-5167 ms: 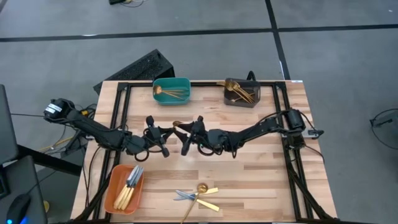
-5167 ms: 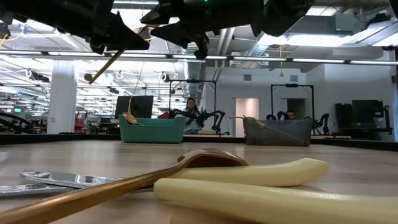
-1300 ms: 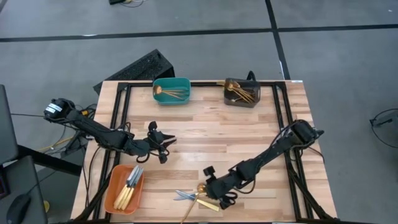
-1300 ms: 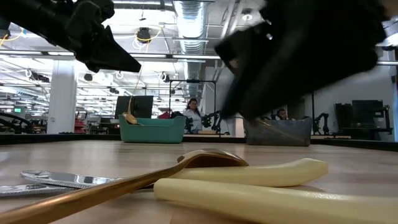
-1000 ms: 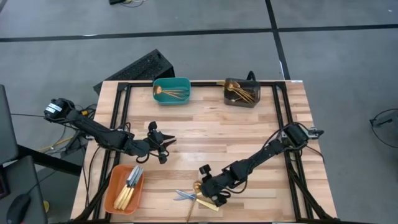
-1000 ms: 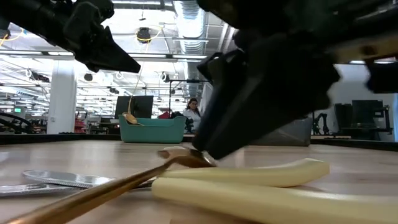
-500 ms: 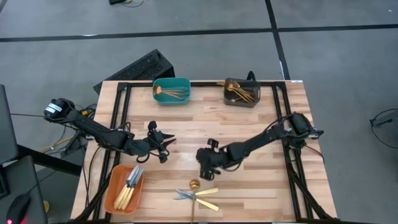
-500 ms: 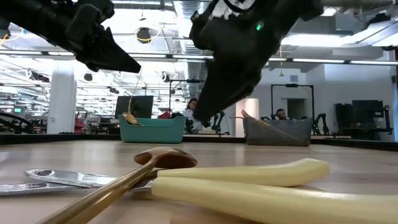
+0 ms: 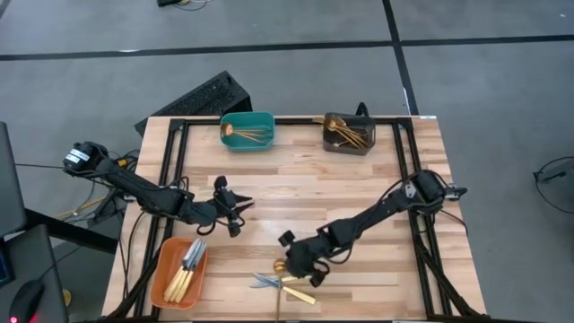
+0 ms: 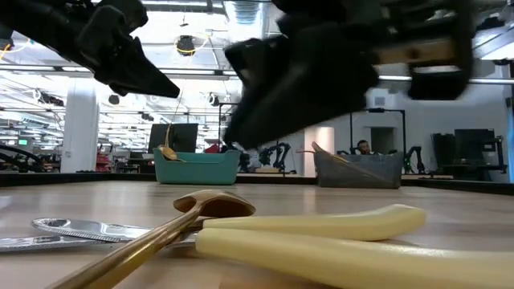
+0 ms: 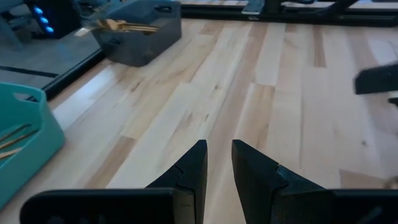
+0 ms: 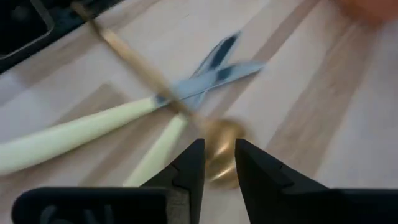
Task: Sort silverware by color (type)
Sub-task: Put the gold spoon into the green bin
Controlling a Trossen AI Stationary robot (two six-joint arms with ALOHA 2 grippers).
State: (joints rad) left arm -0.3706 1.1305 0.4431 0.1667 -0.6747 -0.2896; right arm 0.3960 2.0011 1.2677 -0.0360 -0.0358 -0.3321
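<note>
- Spanning the whole scene, the pale wooden slatted counter (image 9: 359, 206) carries everything; the small heap of loose cutlery at its front edge serves as the landmark here.
- Sitting well beyond the heap at the far edge are a teal plastic bin (image 9: 247, 131) with gold pieces inside and a dark grey bin (image 9: 349, 134) also holding gold pieces; an orange tray (image 9: 182, 271) with cream-handled knives lies to the heap's left.
- Reaching diagonally across the counter, the right arm brings its fingers (image 9: 296, 266) just above and beside the heap; in the right wrist view they stand slightly parted with the spoon's bowl visible between them.
- Waiting well apart from the heap, up and to its left, the left arm's fingers (image 9: 231, 210) are also a little parted and empty, over bare wood.
- Lying in the heap are two knives with silver blades and cream handles (image 9: 289, 286), crossed over each other.
- Resting across them is a slim shiny gold spoon (image 9: 279, 267), its bowl at the heap's far end, directly ahead of the right fingers, its handle running toward the counter's front edge.
- The right arm is far nearer; I judge the next grasp turns on closing across the spoon's neck, square to that long axis.
</note>
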